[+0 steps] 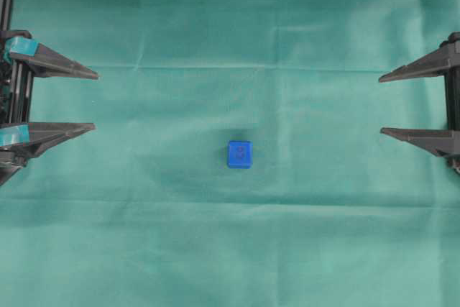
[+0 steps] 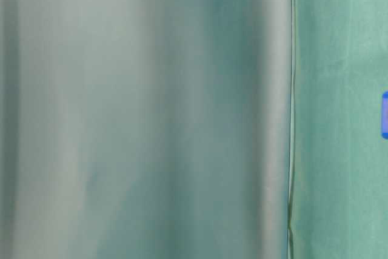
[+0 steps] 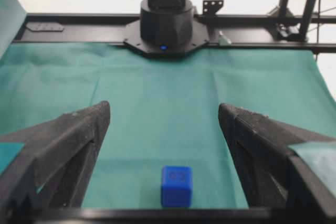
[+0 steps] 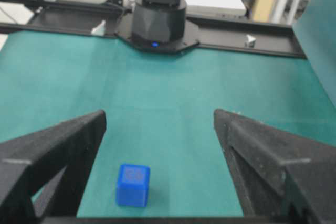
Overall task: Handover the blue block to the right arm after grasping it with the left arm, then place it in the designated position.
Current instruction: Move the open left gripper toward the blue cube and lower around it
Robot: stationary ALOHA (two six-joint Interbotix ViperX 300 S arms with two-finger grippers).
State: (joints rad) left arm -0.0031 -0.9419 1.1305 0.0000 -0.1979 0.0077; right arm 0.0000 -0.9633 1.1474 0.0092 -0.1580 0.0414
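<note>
Green cloth (image 1: 230, 249), faintly creased, fills the overhead frame from edge to edge, and you have one small blue block (image 1: 240, 154) lying alone just below the centre, slightly right of the midline. At the left edge the left arm's gripper (image 1: 92, 100), its fingers banded with teal tape, stands spread wide and empty; at the right edge the right arm's gripper (image 1: 382, 104), plain black, is spread just as wide, holding nothing. Both sit well apart from the block. In the left wrist view the block (image 3: 176, 185) shows at the bottom centre, between the two fingers; in the right wrist view it (image 4: 133, 184) lies lower left, nearer one finger. The table-level view catches only a blue sliver at its right edge. No white placement marks can be made out on the cloth.

You can expect the block to be light, rigid and fairly smooth, with rounded edges, likely to slip from a corner pinch. Take it across two opposite flat faces, squarely and low, leaving the other pair free for the right arm.
</note>
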